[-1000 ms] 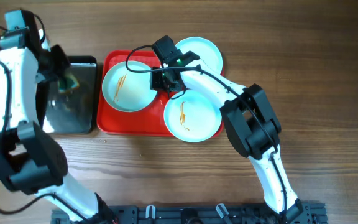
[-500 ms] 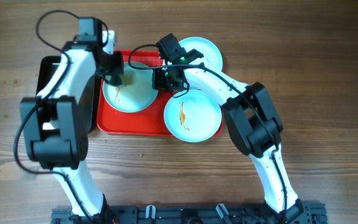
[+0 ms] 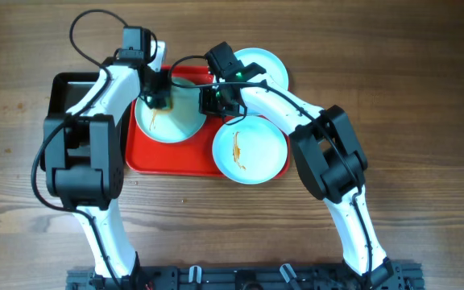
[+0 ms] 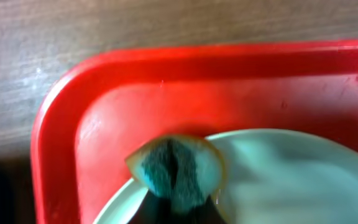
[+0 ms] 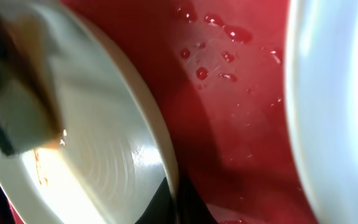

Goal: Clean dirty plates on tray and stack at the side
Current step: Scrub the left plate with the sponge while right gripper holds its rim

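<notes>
The red tray (image 3: 167, 159) holds three white plates. The left plate (image 3: 176, 125) has an orange smear. My left gripper (image 3: 156, 98) is shut on a green-and-yellow sponge (image 4: 176, 165) and presses it on that plate's back left part (image 4: 278, 180). My right gripper (image 3: 211, 101) is shut on the same plate's right rim (image 5: 166, 180), with one jaw on each side of the edge. A second smeared plate (image 3: 250, 151) overhangs the tray's front right corner. The third plate (image 3: 260, 68) lies at the back right and looks clean.
A black tray (image 3: 61, 87) lies left of the red tray, partly under my left arm. Water drops sit on the red tray floor (image 5: 229, 74) between the plates. Bare wooden table surrounds both trays.
My left arm has swung right from over the black tray, carrying the sponge onto the left plate. My right gripper has stayed on that plate's rim.
</notes>
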`<state>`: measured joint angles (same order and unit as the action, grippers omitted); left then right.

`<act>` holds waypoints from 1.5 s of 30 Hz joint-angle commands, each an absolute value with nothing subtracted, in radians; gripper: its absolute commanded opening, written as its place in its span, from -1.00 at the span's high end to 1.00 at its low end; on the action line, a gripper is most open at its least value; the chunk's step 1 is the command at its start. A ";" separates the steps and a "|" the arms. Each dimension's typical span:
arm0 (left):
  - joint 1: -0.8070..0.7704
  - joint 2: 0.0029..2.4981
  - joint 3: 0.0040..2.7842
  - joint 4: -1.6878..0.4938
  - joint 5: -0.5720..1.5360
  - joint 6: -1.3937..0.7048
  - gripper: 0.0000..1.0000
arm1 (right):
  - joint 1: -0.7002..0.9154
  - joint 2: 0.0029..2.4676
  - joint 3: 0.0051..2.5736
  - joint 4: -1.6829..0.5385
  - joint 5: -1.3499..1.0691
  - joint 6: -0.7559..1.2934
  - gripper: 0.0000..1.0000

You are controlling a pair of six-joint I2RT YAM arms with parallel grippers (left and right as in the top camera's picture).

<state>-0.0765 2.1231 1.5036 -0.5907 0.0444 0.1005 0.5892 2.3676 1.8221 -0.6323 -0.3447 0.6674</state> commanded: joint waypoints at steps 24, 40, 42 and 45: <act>-0.100 2.100 1.473 -0.807 -0.417 -0.544 0.92 | 0.596 2.402 1.829 -0.610 -0.390 0.654 0.91; -0.175 2.096 1.472 -0.608 0.113 -0.004 0.92 | 0.596 2.402 1.829 -0.611 -0.390 0.654 0.91; -0.175 2.115 1.472 -0.548 0.046 -0.017 0.92 | 0.596 2.402 1.829 -0.611 -0.390 0.654 0.91; -0.175 2.123 1.472 -0.507 -0.317 -0.293 0.92 | 0.596 2.402 1.829 -0.613 -0.391 0.654 0.91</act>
